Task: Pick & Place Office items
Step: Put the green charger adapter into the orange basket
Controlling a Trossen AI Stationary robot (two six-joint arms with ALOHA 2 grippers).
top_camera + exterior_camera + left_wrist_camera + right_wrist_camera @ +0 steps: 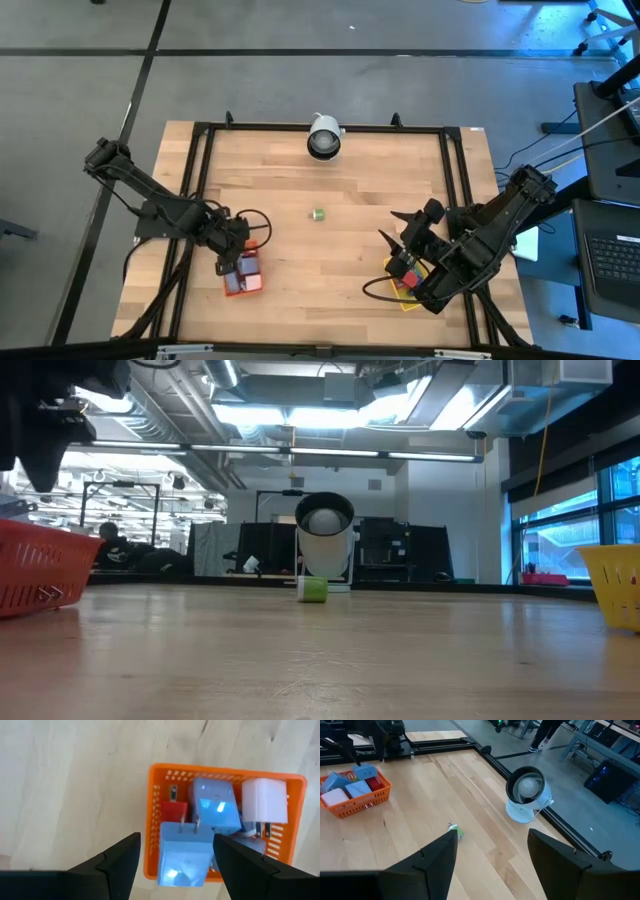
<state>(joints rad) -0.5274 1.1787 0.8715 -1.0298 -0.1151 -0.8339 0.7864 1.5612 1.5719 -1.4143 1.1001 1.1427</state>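
Note:
My left gripper (176, 837) (237, 243) hovers open above the orange tray (150, 820) (252, 285) near the table's left side. The tray holds several office items: two light blue plug-shaped blocks (184, 855), a red one (172, 810) and a white one (264, 801). The fingers stand either side of the nearer blue block without touching it. A single green piece (318, 214) (456, 833) lies on the bare wood mid-table. My right gripper (492, 834) (393, 228) is open, raised beside the yellow tray (405, 303), which holds a red piece (400, 268).
A white round device (323, 137) (526, 795) stands at the far edge, behind the green piece (313, 589). A black frame (200, 160) borders the table. In the low view the orange tray (40, 570) sits left and the yellow tray (615, 585) right.

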